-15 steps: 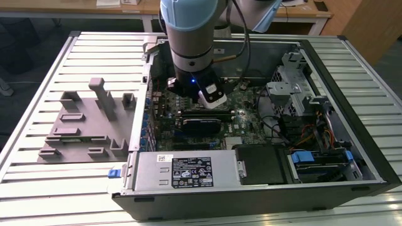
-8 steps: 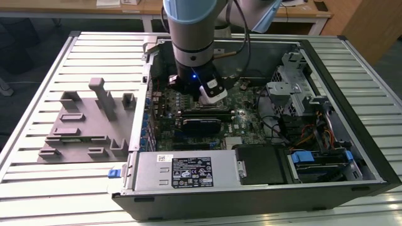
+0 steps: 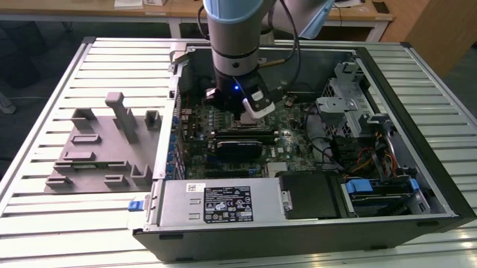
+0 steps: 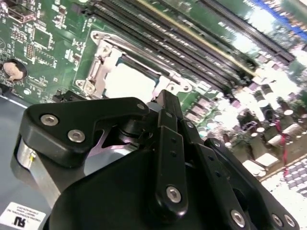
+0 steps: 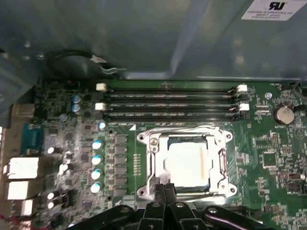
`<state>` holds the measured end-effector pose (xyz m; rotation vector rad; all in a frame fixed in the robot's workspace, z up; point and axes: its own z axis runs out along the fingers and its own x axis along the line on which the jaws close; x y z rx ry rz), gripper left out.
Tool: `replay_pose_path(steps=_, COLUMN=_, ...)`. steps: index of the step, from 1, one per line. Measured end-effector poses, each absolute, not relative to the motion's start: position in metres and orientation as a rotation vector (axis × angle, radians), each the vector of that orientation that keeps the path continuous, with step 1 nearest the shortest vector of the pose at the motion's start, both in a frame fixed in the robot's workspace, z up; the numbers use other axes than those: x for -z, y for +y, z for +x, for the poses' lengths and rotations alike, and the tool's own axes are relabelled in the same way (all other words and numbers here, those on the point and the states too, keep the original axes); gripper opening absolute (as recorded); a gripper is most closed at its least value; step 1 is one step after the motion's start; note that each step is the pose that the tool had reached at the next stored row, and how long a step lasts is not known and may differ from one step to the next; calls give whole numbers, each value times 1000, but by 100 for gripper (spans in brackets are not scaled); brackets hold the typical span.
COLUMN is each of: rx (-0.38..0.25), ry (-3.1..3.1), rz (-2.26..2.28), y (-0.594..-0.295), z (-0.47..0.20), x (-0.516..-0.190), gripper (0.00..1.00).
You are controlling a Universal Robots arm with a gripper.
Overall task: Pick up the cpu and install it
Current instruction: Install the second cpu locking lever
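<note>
The gripper [image 5: 165, 188], fingers drawn together and empty, is held just beside the socket frame [image 5: 184, 163]; the cpu [image 5: 186, 164] is seen seated inside it; installation is judged nearly complete.

The arm [image 3: 234, 33] is a thick cylinder, pale blue-grey above, with a silver middle band and a black collar. A small blue light glows on that collar, and a white-and-black block sits just below it. A dark cable runs beside the cylinder. The pincer [image 4: 165, 103] is matte black, with linked bars fastened by round silver screws.
</note>
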<state>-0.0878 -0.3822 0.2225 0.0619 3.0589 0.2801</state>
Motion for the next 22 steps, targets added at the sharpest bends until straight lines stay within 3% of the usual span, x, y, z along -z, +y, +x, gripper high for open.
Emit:
replay_pose_path(steps=14, rx=-199, ry=3065, rz=59, y=-361, z=-62, x=-217, gripper=11)
replay_pose_path(steps=22, rx=-192, ry=3066, rz=59, y=-359, z=-57, x=-216, gripper=11)
